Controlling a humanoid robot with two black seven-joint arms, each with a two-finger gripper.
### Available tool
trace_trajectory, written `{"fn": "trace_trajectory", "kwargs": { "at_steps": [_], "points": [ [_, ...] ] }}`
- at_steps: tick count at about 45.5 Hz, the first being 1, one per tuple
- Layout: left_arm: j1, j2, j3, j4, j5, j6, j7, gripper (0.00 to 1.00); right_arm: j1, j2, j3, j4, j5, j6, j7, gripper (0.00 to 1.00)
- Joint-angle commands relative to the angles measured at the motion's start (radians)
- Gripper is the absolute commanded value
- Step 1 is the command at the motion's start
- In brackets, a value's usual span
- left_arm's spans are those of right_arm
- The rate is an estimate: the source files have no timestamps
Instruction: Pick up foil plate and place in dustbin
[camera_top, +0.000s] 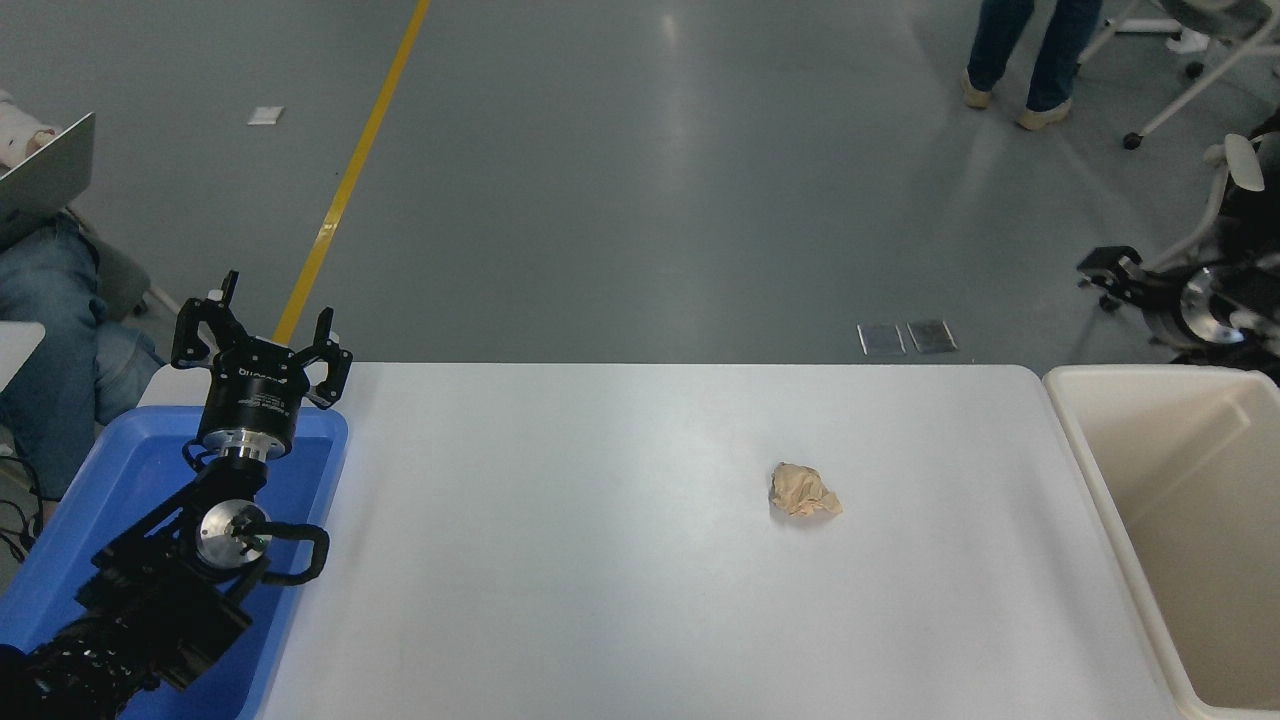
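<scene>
The cream dustbin (1085, 445) stands off the table's right end, and its visible inside is plain and bare. The foil plate is out of view. My right arm comes in from the right edge above the dustbin's far rim. Its black gripper (1102, 272) points left over the floor, well above the bin. My left gripper (262, 325) stays parked at the lower left over the blue tray, open and holding nothing.
A crumpled tan paper ball (804, 491) lies on the white table (600, 560), right of centre. A blue tray (120, 480) sits under the left arm. A seated person (50, 300) is at the left; a person's legs (1030, 50) and chairs are at the top right.
</scene>
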Motion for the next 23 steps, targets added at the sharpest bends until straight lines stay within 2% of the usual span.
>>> {"fn": "trace_trajectory", "kwargs": {
  "at_steps": [1, 5, 23],
  "points": [
    [0.001, 0.000, 0.000, 0.000, 0.000, 0.001, 0.000, 0.99, 0.164, 0.105, -0.036, 0.152, -0.055, 0.124, -0.001, 1.00],
    [0.001, 0.000, 0.000, 0.000, 0.000, 0.001, 0.000, 0.99, 0.261, 0.104, -0.036, 0.299, -0.072, 0.174, -0.001, 1.00],
    [0.001, 0.000, 0.000, 0.001, 0.000, 0.002, 0.000, 0.99, 0.494, 0.084, -0.062, 0.684, -0.077, 0.178, -0.004, 1.00]
  ]
}}
